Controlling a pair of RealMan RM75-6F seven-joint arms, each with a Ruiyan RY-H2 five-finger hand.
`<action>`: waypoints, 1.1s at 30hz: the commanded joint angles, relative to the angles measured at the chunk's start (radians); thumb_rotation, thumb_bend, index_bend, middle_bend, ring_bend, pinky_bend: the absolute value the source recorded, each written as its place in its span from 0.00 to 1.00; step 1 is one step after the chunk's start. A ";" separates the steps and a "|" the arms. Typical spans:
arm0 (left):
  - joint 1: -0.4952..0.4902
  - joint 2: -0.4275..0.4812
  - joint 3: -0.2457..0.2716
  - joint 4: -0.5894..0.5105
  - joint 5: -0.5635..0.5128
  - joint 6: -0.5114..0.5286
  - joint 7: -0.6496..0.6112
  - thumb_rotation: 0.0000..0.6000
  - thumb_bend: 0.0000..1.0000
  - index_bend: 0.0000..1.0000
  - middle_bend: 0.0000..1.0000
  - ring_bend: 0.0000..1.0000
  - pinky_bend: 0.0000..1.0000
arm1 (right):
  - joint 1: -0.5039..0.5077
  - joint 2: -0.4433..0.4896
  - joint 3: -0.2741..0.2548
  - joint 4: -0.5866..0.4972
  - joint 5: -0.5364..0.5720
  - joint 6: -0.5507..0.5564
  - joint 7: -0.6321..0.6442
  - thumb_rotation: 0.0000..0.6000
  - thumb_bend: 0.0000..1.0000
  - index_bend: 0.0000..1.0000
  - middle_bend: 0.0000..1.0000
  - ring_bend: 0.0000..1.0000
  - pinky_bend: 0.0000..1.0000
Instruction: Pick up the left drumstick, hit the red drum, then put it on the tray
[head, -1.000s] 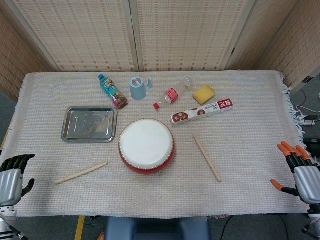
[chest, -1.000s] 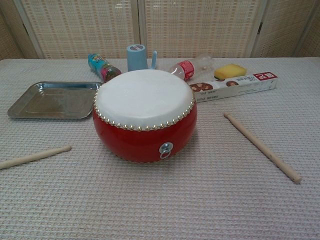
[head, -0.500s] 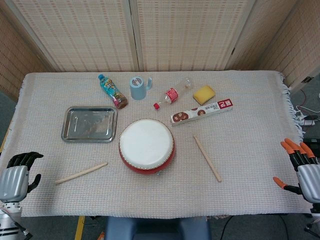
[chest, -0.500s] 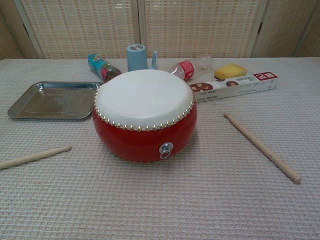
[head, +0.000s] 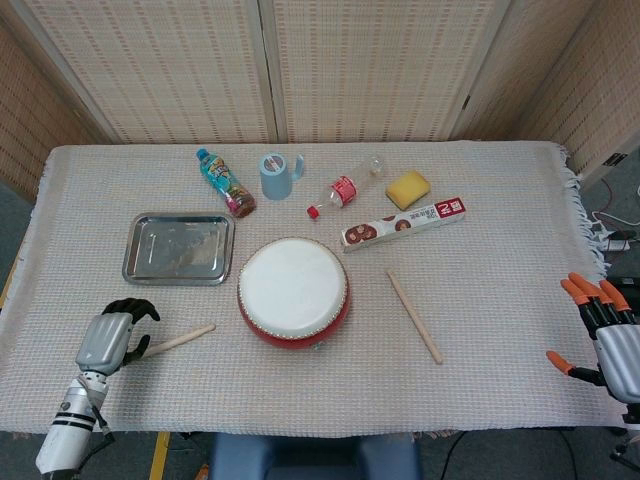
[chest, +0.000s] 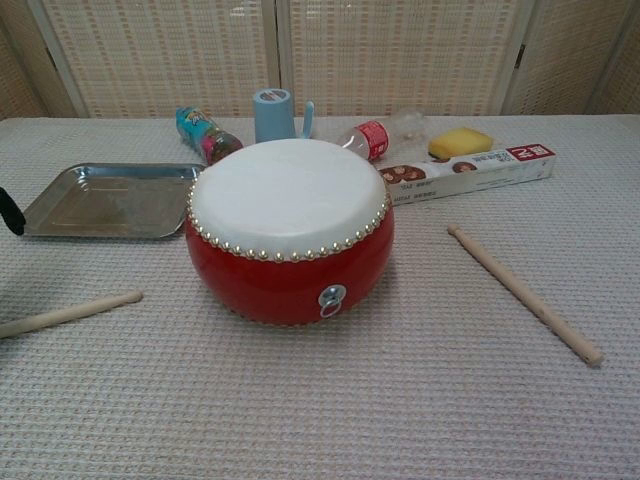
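The left drumstick (head: 185, 338) lies flat on the cloth, left of the red drum (head: 293, 290) with its white skin. My left hand (head: 113, 338) hovers over the stick's left end with its black fingers arched and apart, holding nothing. In the chest view the drumstick (chest: 70, 313) rests on the cloth, and only a black fingertip (chest: 9, 211) shows at the left edge. The metal tray (head: 178, 248) sits behind the stick, left of the drum (chest: 290, 230). My right hand (head: 603, 336) is off the table's right edge, its orange-tipped fingers spread.
A second drumstick (head: 414, 316) lies right of the drum. Along the back stand a green bottle (head: 225, 183), a blue cup (head: 276, 175), a clear bottle (head: 345, 188), a yellow sponge (head: 407, 187) and a long box (head: 403, 223).
My left hand has moved right and forward from the table's left edge to above the left drumstick's end. The stick has not moved. My right hand has barely shifted.
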 joint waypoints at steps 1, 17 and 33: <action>-0.038 -0.076 -0.009 0.042 -0.082 -0.041 0.059 1.00 0.34 0.43 0.28 0.20 0.18 | -0.001 0.001 0.000 0.002 0.003 0.000 0.002 1.00 0.16 0.00 0.01 0.00 0.00; -0.048 -0.244 -0.001 0.127 -0.245 0.019 0.197 1.00 0.28 0.43 0.25 0.19 0.16 | 0.002 0.001 -0.001 0.007 0.016 -0.016 0.013 1.00 0.16 0.00 0.01 0.00 0.00; -0.055 -0.277 -0.002 0.163 -0.278 0.006 0.185 1.00 0.28 0.48 0.25 0.19 0.16 | -0.002 0.006 -0.004 0.006 0.016 -0.013 0.023 1.00 0.16 0.00 0.01 0.00 0.00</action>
